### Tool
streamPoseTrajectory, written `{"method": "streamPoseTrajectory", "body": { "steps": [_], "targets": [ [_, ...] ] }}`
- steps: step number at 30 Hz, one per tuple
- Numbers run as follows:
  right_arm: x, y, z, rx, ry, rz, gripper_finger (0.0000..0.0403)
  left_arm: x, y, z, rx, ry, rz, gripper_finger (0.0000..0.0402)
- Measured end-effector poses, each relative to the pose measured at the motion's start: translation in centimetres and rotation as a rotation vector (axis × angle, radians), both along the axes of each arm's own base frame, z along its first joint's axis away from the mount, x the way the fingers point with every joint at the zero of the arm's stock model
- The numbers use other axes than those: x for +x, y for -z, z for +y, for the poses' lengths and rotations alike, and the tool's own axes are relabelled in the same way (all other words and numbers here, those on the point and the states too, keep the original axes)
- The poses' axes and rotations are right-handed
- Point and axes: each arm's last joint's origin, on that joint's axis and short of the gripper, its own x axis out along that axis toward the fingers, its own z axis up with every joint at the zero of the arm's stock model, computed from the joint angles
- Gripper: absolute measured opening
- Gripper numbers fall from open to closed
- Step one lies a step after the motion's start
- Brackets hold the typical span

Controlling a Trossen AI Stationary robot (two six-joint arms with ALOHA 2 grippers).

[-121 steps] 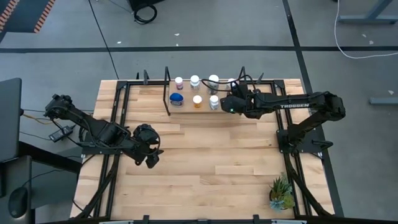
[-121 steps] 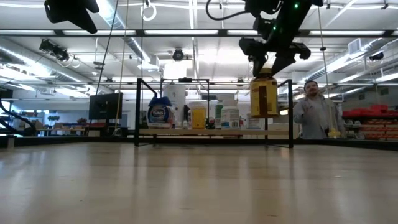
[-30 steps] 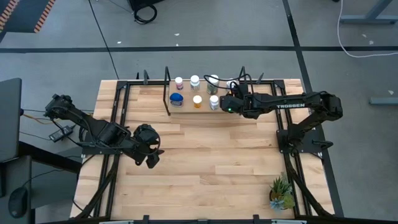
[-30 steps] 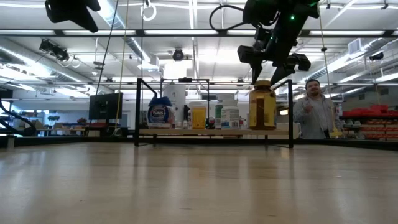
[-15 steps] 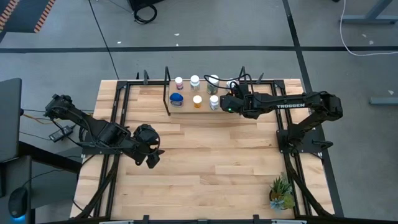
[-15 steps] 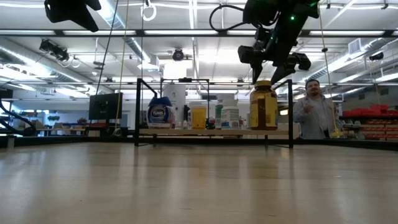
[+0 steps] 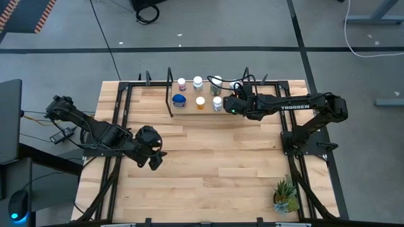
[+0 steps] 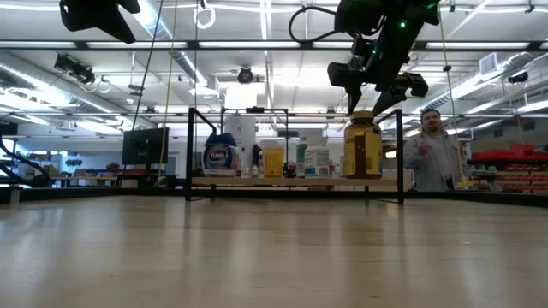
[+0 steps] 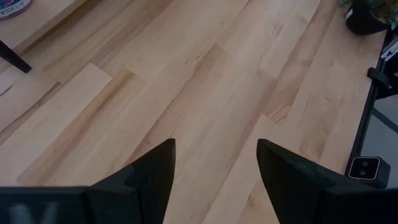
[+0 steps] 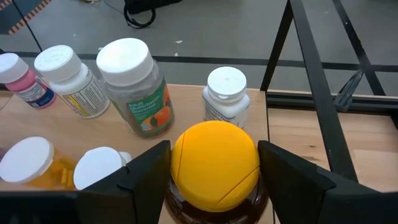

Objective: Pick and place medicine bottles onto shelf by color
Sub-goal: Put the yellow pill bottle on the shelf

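With our right gripper (image 10: pixel 214 165) loosely straddling the yellow-capped amber bottle (image 10: pixel 215 163) on the shelf (image 10: pixel 298 134), we judge lifting clear comes next.

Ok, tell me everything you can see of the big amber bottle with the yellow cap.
The amber bottle is the largest one here: dark amber body, yellowish label, round yellow cap with a curved seam. It stands upright on the shelf at its right end, beside a small white-capped bottle. The right gripper sits over it, one finger on each side of the cap, seemingly with slight gaps; whether they touch it I cannot tell.
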Motion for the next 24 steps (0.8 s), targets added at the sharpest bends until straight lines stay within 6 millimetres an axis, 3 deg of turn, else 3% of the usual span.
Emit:
{"method": "streamPoseTrajectory", "body": {
  "steps": [24],
  "targets": [
    [0.15,-0.20,-0.80,-0.012,0.014,-0.028,0.0244,0.01,-0.01,0.00,-0.004,-0.004,-0.002,0.0231]
  ]
}}
